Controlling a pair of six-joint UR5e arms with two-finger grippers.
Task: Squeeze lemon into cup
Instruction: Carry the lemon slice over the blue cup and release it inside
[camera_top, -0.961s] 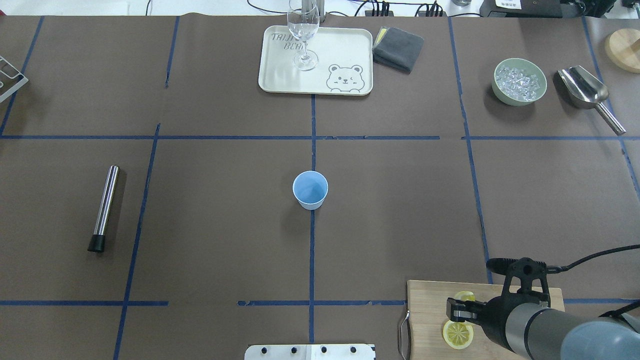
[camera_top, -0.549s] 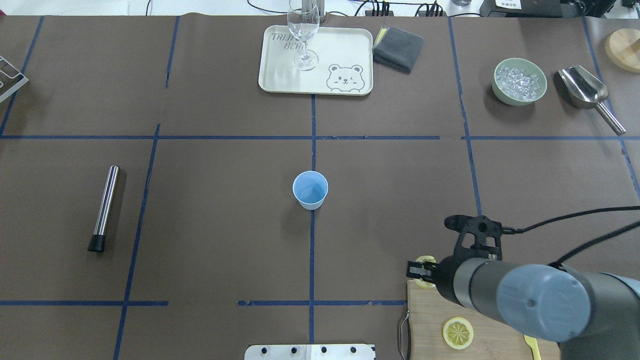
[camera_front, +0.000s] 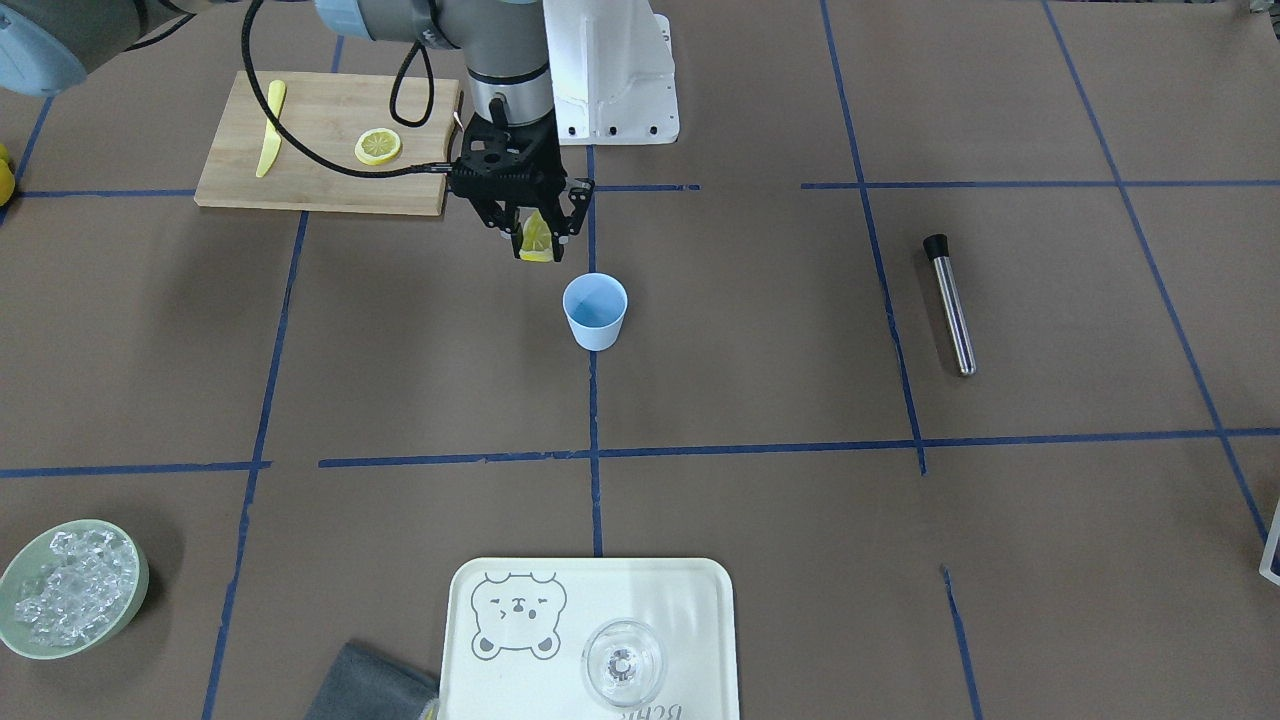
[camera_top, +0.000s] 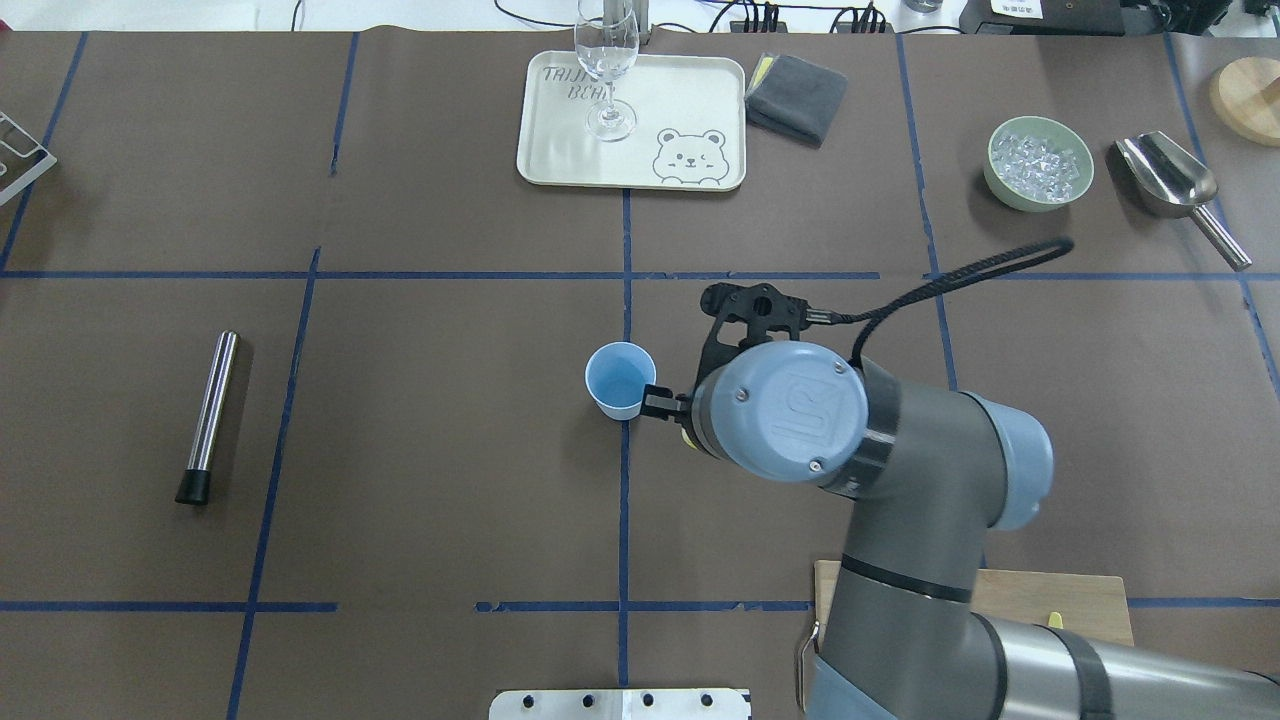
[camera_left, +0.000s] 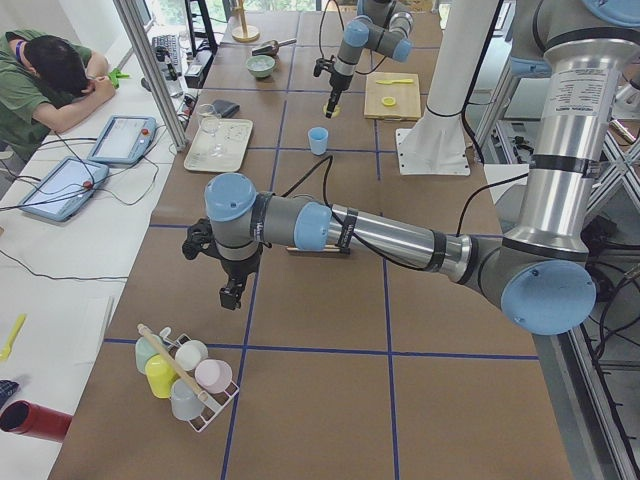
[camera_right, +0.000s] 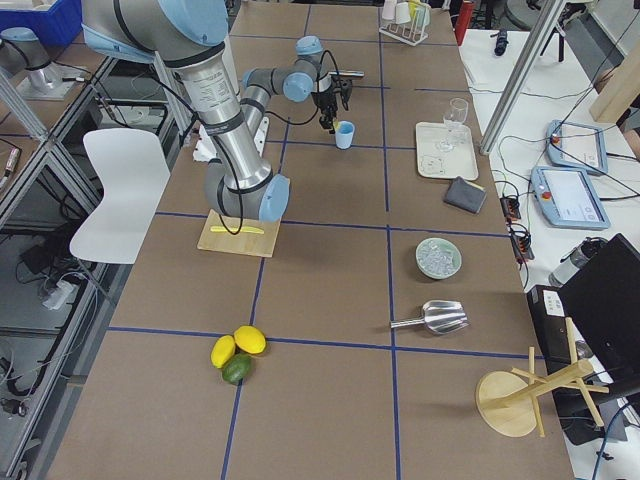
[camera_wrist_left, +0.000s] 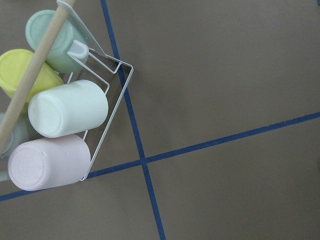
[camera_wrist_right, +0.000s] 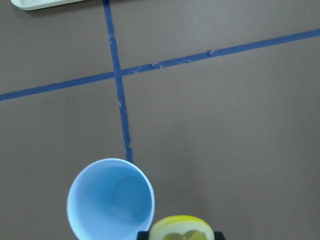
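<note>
The light-blue cup (camera_top: 620, 380) stands upright in the middle of the table and also shows in the front view (camera_front: 595, 312). My right gripper (camera_front: 538, 246) is shut on a lemon slice (camera_front: 536, 240) and holds it on edge above the table, just beside the cup's rim on the robot's side. The right wrist view shows the slice (camera_wrist_right: 181, 229) at the bottom edge, next to the cup's open mouth (camera_wrist_right: 111, 200). A second lemon slice (camera_front: 378, 147) lies on the wooden cutting board (camera_front: 320, 175). My left gripper (camera_left: 229, 297) hangs far off over a cup rack; I cannot tell whether it is open or shut.
A yellow plastic knife (camera_front: 270, 140) lies on the board. A tray (camera_top: 690, 100) holding a clear glass (camera_top: 607, 70), a grey cloth (camera_top: 797, 95), a green bowl of ice (camera_top: 1040, 163) and a metal scoop (camera_top: 1170, 180) stand at the far side. A steel rod (camera_top: 210, 415) lies left.
My right arm has lifted one lemon slice off the cutting board and carried it forward and leftward to just beside the cup. The other slice stays on the board.
</note>
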